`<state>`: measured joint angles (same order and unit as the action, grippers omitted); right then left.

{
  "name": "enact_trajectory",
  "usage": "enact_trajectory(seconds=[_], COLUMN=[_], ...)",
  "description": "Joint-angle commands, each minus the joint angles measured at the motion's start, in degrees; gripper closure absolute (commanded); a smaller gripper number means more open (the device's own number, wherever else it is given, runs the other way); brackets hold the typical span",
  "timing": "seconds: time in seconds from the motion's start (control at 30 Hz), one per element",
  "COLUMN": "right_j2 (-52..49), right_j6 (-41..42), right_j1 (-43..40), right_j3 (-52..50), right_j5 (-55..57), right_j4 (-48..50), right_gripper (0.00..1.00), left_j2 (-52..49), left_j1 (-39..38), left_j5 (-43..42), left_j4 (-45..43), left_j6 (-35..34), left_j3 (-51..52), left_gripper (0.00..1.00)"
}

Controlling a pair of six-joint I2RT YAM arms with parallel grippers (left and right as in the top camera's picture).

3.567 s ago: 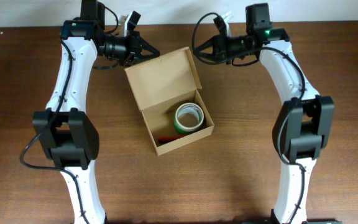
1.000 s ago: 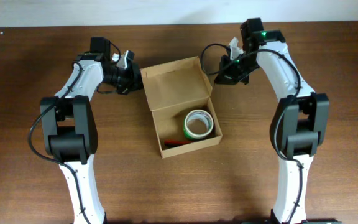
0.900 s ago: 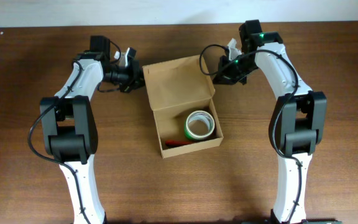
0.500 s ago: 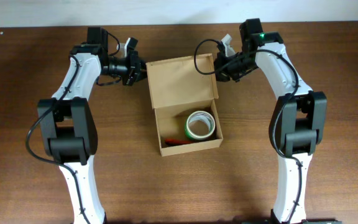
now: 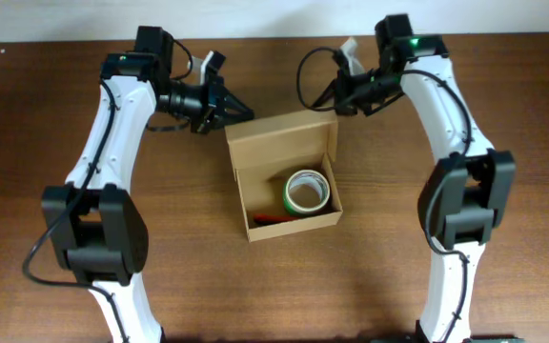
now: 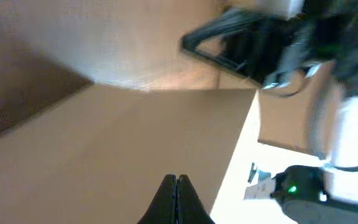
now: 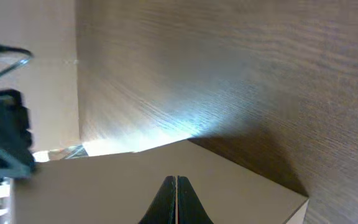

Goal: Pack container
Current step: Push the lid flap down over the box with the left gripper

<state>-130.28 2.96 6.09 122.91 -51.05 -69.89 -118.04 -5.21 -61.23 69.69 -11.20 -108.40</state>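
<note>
Overhead view: left gripper [image 5: 237,107], fingers pressed shut, at the upper left corner of the raised flap lid; container [image 5: 292,225] mid-table [image 5: 189,257], holding a green-and-white tape roll [image 5: 305,191] and a red item [image 5: 267,218]; right gripper [image 5: 330,99], fingers likewise closed, at the lid's right corner.
</note>
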Motion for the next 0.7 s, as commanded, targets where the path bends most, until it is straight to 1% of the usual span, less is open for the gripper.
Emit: enact_trajectory(seconds=[0.0,0.17,0.33,0.43,0.6,0.67], right_j2=[4.13,6.67,9.99,12.02,15.13,15.82], right_j6=[-2.14,-2.62,-2.73,-2.08,-0.59,-0.35], right_j1=[-0.09,0.0,0.0,0.0,-0.09,-0.13], right_j3=[2.93,3.32,3.32,3.34,3.34,3.43], right_j5=[2.27,7.37,9.9,13.94,19.06,19.58], right_j4=[-2.01,-5.22,-6.69,-7.34,-7.5,-7.52], right_gripper=[0.96,0.96,0.96,0.96,0.96,0.96], left_j2=[3.08,3.54,3.56,3.56,3.56,3.54], left_j1=[-1.05,-2.64,-4.72,-6.97,-10.93,-13.11], left_j5=[6.56,12.46,19.78,25.59,31.65,36.06], left_j4=[4.74,13.33,20.2,23.56,25.11,25.05], left_j6=[4.87,8.76,12.24,12.59,12.57,12.52], left_j3=[-0.63,-0.63,-0.61,-0.61,-0.61,-0.61], left_gripper=[0.98,0.98,0.98,0.98,0.98,0.98])
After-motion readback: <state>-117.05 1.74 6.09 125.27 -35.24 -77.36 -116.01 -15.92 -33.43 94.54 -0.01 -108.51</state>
